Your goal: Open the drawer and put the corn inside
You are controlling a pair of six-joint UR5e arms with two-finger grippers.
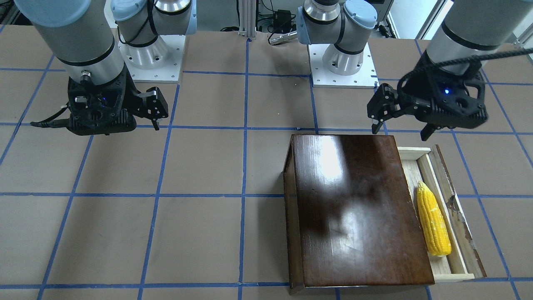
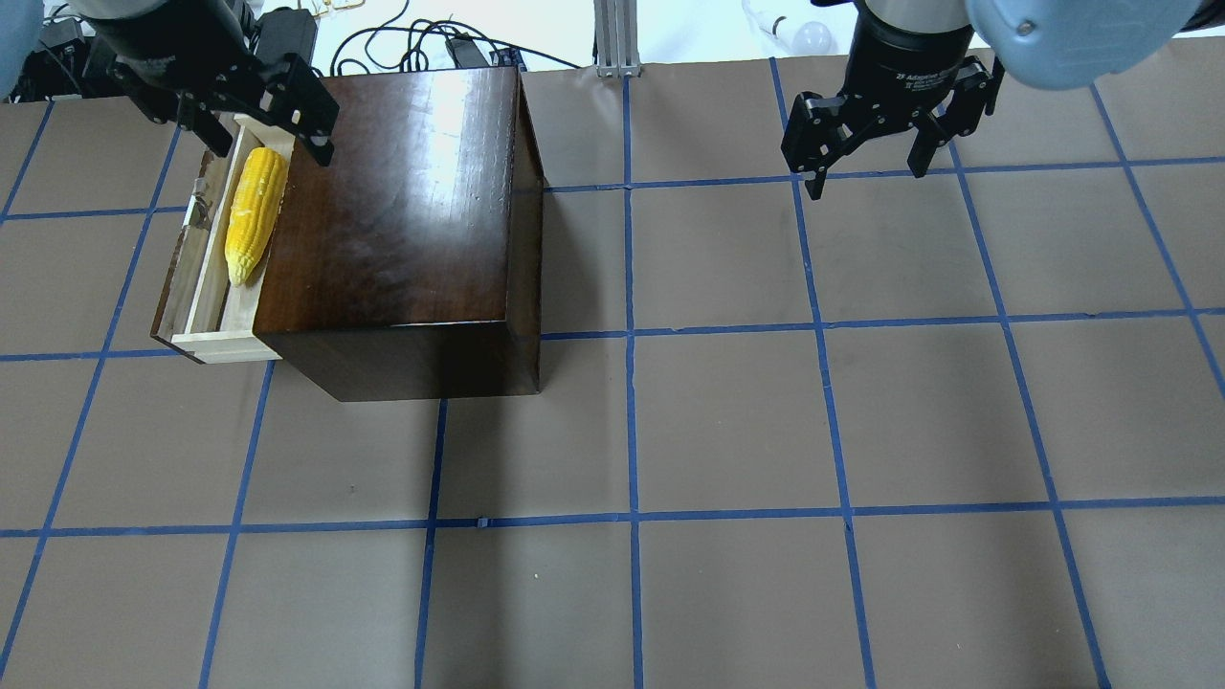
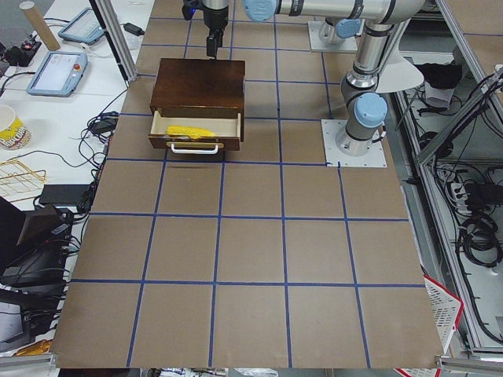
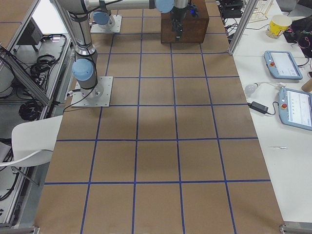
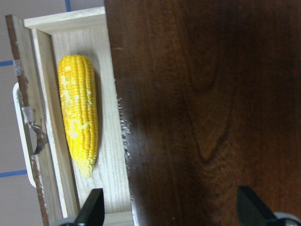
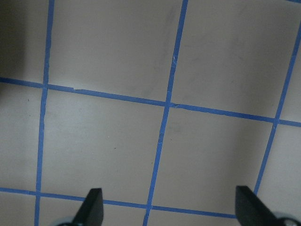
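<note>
The dark-brown box [image 1: 358,208] stands on the table with its drawer [image 1: 452,266] pulled open. The yellow corn [image 1: 433,221] lies lengthwise inside the pale wood tray, also in the overhead view [image 2: 254,212] and the left wrist view [image 5: 79,120]. My left gripper [image 1: 401,131] is open and empty. It hovers above the robot-side end of the box and drawer [image 2: 206,277], clear of the corn. My right gripper [image 2: 869,177] is open and empty, high over bare table far from the box [image 2: 402,211].
The drawer's dark front panel [image 5: 23,84] carries a white handle [image 5: 21,136]. The brown mat has a blue tape grid [image 6: 164,106]. The arm bases [image 1: 343,62] stand at the robot side. A white table with tablets [image 4: 282,63] runs along the side opposite the arm bases.
</note>
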